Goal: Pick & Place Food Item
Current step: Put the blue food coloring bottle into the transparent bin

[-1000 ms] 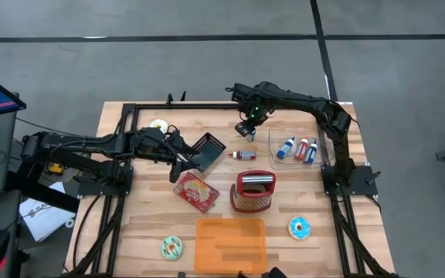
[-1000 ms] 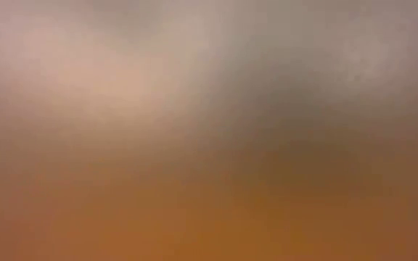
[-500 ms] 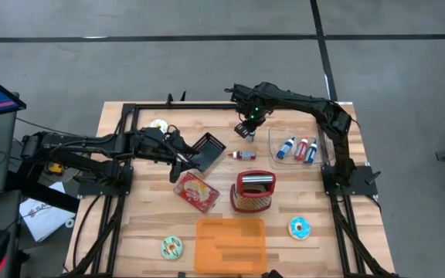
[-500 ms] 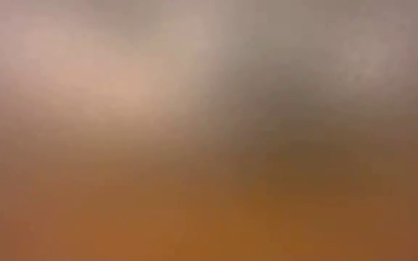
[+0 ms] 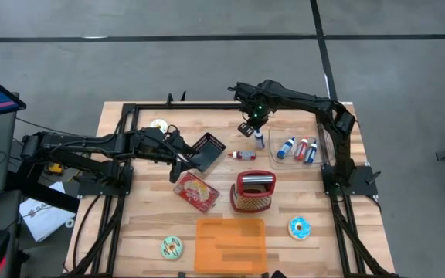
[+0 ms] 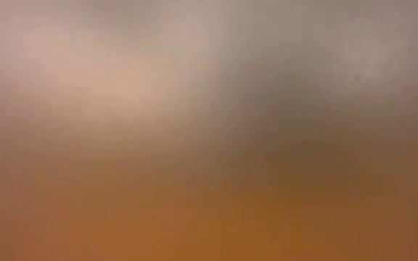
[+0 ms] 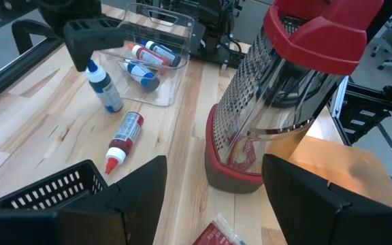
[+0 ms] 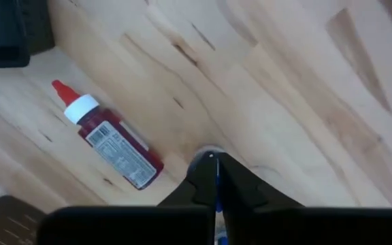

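The table [image 5: 145, 232] carried a lot, the red-topped grater [image 5: 253, 191] biggest, then the clear bin [image 5: 319, 158] of small bottles. The left tool [image 7: 213, 197] hung spread near the grater, holding nothing. The right tool [image 5: 256, 130] had pinched the blue bottle [image 7: 103, 87] by its cap, just beside the bin. Such a narrow hold might let it swing and slip, I thought, or knock the red bottle [image 8: 111, 145] lying nearby.

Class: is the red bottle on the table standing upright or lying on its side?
Lying on its side. The red bottle rests lengthwise on the table, nozzle pointing sideways; the left wrist view shows the same.
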You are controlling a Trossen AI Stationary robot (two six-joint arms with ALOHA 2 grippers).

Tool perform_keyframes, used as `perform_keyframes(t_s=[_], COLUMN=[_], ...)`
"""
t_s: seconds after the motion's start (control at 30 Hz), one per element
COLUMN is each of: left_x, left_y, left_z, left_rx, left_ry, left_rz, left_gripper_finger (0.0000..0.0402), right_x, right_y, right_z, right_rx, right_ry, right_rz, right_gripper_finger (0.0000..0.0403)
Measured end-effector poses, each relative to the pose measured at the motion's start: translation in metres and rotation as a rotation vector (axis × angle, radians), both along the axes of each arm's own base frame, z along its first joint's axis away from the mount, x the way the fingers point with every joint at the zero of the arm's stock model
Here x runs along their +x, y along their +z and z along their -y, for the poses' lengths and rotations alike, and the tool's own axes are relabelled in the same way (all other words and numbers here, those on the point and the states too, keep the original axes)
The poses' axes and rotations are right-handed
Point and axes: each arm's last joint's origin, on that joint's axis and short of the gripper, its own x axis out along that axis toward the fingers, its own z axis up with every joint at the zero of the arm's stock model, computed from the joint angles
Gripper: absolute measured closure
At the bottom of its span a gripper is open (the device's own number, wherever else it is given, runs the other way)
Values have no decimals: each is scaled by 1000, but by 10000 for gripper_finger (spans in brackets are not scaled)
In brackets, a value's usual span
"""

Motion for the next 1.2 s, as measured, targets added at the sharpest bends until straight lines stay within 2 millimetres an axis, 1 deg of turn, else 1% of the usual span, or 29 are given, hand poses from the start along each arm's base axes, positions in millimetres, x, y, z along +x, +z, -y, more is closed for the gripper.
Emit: perform_keyframes(t_s=[0.23, 0.57, 0.7, 0.8, 0.93, 1.0, 1.1, 1.2], left_x=[0, 0, 0, 0, 0, 0, 0, 0], left_y=[0, 0, 0, 0, 0, 0, 0, 0], left_z=[0, 0, 0, 0, 0, 0, 0, 0], left_rx=[-4, -4, -4, -4, -3, -2, -2, -3], left_ry=[2, 2, 2, 2, 2, 1, 1, 2], left_rz=[0, 0, -2, -4, -4, -3, -3, -3], left_gripper_finger=[164, 164, 164, 164, 164, 164, 164, 164], right_x=[4, 4, 2, -2, -4, 0, 6, 10], right_y=[0, 1, 14, 23, 30, 29, 22, 15], right_z=[-7, -8, -13, -19, -29, -34, -38, -36], right_rx=[-16, -39, -39, -35, -31, -29, -27, -23], right_ry=[20, 31, 61, 55, 33, 28, 23, -2], right_rz=[-6, -15, 30, 35, 32, 34, 25, 16], right_gripper_finger=[400, 401, 398, 365, 289, 244, 185, 150])
